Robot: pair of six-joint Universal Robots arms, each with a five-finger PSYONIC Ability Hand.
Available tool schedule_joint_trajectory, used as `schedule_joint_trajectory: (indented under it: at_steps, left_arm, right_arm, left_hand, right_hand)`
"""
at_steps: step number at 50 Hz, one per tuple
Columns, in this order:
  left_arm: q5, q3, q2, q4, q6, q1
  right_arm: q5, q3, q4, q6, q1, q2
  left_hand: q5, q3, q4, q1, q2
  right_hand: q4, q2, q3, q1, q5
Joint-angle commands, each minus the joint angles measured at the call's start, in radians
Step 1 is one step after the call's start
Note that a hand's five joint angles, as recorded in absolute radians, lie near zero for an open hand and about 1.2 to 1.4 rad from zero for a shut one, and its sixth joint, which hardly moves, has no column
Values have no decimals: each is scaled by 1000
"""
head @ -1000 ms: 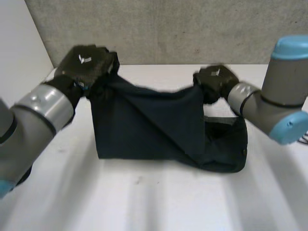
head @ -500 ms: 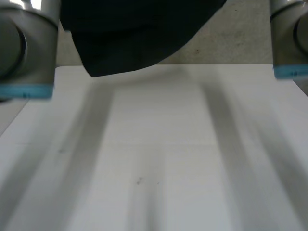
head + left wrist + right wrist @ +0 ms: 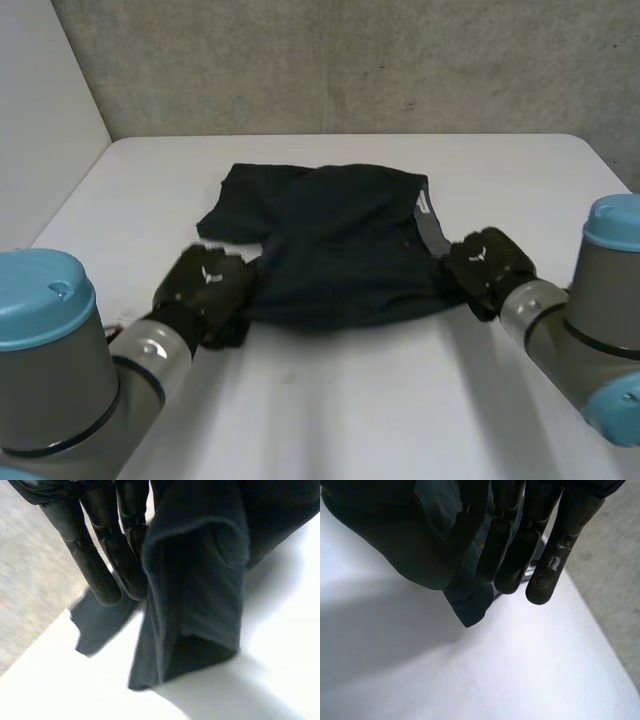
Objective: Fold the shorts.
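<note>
Dark navy cloth shorts (image 3: pixel 335 245): both near corners covered by the black left hand (image 3: pixel 207 288) and black right hand (image 3: pixel 487 268), upper cloth cut off in the wrist views, each hand's hold unreadable.

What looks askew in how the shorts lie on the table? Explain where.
The shorts lie crooked and rumpled: a flap juts out at the far left, and grey inner waistband shows near the right hand.

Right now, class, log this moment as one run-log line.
shorts: spread on table | left hand: holds near-left corner, lifted a little | right hand: holds near-right corner, lifted a little
</note>
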Motion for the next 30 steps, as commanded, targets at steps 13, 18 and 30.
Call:
schedule_joint_trajectory:
  at_steps: [13, 18, 30]
  left_arm:
    - [-4, -74, 56, -354, 30, -74]
    - [-16, -76, 22, -246, 24, -70]
    - [-14, -21, 120, -208, 14, -60]
  right_arm:
    - [-64, 124, 561, -241, -49, -299]
    - [-89, 133, 357, -135, -56, -300]
    - [-238, 197, 151, 271, -98, -300]
  left_hand:
    - [255, 203, 194, 231, 196]
    - [121, 69, 59, 96, 61]
    - [255, 203, 194, 231, 196]
  right_hand:
    - [204, 220, 218, 398, 233]
    - [-111, -95, -97, 83, -82]
    - [-923, -906, -908, -728, -893]
